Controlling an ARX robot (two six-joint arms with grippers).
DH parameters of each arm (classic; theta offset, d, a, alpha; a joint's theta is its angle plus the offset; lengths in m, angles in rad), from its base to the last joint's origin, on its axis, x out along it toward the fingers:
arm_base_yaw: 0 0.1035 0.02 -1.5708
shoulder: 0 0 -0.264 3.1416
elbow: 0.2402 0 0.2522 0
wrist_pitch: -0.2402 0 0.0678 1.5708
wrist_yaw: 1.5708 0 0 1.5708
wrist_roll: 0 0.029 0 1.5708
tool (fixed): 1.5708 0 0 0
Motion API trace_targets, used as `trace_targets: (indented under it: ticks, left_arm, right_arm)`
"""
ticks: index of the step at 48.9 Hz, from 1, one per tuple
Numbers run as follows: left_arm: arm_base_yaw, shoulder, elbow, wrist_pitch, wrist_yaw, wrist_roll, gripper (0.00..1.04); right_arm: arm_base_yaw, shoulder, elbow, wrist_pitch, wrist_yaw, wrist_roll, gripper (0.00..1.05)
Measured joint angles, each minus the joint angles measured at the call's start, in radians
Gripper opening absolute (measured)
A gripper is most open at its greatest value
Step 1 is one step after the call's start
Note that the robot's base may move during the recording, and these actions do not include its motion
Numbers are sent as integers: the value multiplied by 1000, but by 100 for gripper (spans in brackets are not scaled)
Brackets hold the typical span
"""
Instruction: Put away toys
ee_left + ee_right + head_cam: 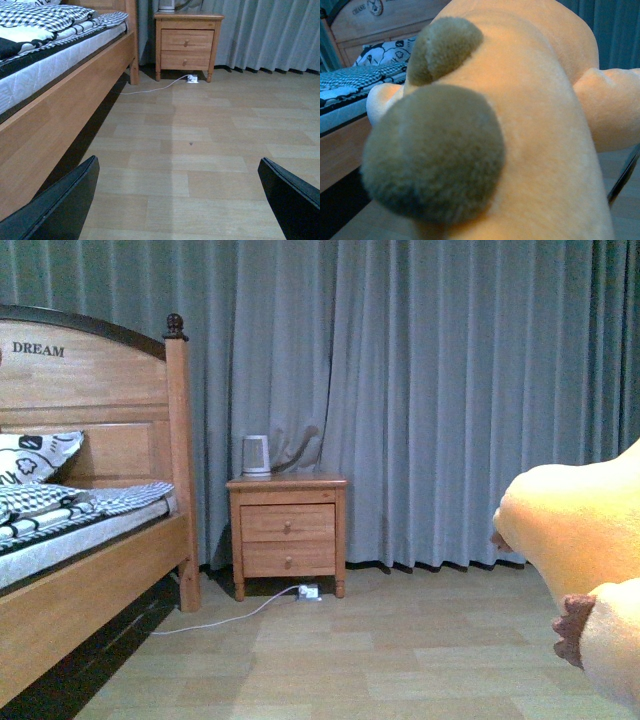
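Carry step, I reckon: plush toy (585,530) hangs off the floor (380,660) on my R side and fills the R wrist cam. R claw is hidden behind it, so can't tell its grip. L claw (177,161) wide open, empty. Next: need a drop spot, none in view.

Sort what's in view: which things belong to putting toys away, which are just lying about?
Job: soft orange-yellow plush animal; open left end effector.
Lying about: wooden bed; wooden two-drawer nightstand; white device on it; white floor cable; grey curtains.
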Motion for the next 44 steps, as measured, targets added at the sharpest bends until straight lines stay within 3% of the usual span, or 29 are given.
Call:
trace_targets:
  ticks: [44]
  left_arm:
    - [0,0,0,0,1,0,99]
  right_arm:
    - [0,0,0,0,0,0,10]
